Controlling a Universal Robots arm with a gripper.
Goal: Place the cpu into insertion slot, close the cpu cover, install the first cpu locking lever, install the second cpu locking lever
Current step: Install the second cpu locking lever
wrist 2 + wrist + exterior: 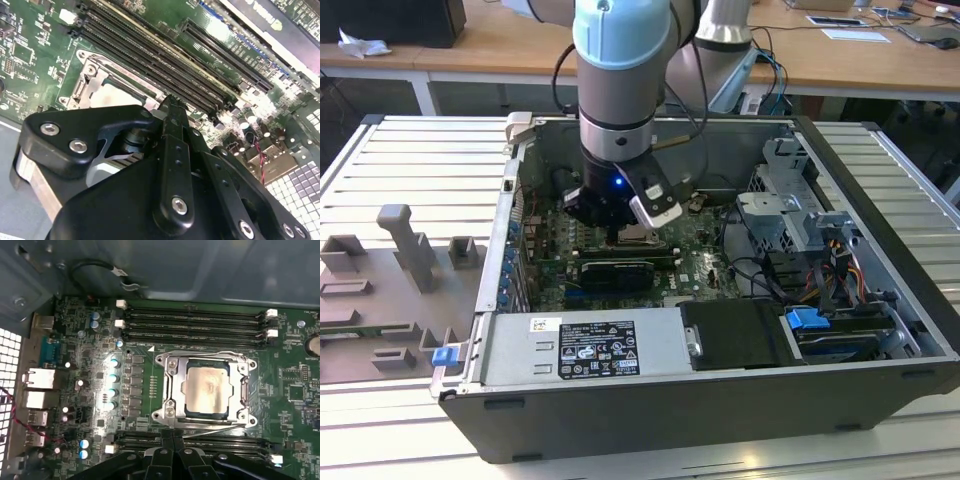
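While the gripper (172,440) hovers, the cpu cover (206,390) frames the cpu (207,387).

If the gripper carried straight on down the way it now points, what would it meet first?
Probably the silvery metal lever along the socket's near edge, just beside the square silvery cpu cover closed over the pale cpu; the gripper hangs right there, though depth is unclear.

The cpu (207,390) sits in the insertion slot (172,416), the cpu cover (241,382) closed around it; fingertips (172,436) meet at six o'clock
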